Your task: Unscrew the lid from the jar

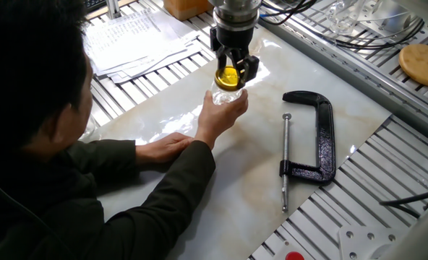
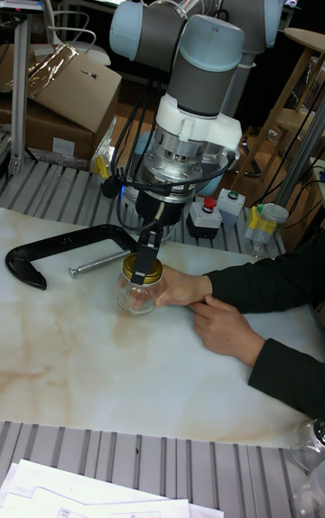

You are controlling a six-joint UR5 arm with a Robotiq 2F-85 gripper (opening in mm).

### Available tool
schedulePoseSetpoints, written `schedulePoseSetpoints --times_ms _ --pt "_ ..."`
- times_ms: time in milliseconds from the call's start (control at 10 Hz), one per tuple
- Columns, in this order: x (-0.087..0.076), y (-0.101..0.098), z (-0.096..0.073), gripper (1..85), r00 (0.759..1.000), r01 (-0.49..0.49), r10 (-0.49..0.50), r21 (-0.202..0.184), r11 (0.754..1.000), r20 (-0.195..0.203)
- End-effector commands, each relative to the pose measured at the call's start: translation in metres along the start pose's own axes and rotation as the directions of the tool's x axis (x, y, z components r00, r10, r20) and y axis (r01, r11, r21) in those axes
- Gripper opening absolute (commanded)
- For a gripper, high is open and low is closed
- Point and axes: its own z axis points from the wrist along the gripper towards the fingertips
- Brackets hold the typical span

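Note:
The small clear glass jar (image 1: pixel 227 97) (image 2: pixel 137 295) is held upright above the marble table by a person's hand (image 1: pixel 221 114) (image 2: pixel 181 286) wrapped around its body. Its yellow-gold lid (image 1: pixel 228 77) (image 2: pixel 143 269) sits on the neck. My gripper (image 1: pixel 231 75) (image 2: pixel 145 260) comes straight down from above and is shut on the lid, dark fingers (image 1: pixel 247 67) pressing its rim on either side.
A black C-clamp (image 1: pixel 317 137) (image 2: pixel 54 253) with a long screw lies right of the jar. The person's other hand (image 1: pixel 167 146) rests flat on the table. Papers (image 1: pixel 138 40) lie at back left, a tan wooden disc (image 1: pixel 424 65) at far right, cables behind.

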Motion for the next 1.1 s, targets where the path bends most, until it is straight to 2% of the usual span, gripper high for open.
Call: schedulePoseSetpoints --times_ms 0,100,200,400,1000 --pt "-0.001 -0.007 0.001 1.3 0.999 0.031 -0.032 0.032 0.999 0.014" --pt "0.001 -0.010 0.000 4.7 0.999 0.044 -0.044 0.040 0.998 0.008" --pt "0.000 -0.011 0.000 17.7 0.998 0.062 -0.063 0.041 0.997 0.007" --pt "-0.010 -0.015 -0.003 32.0 0.995 0.093 -0.094 0.043 0.995 0.025" --pt "-0.010 -0.020 -0.004 48.3 0.989 0.140 -0.142 0.057 0.989 0.035"
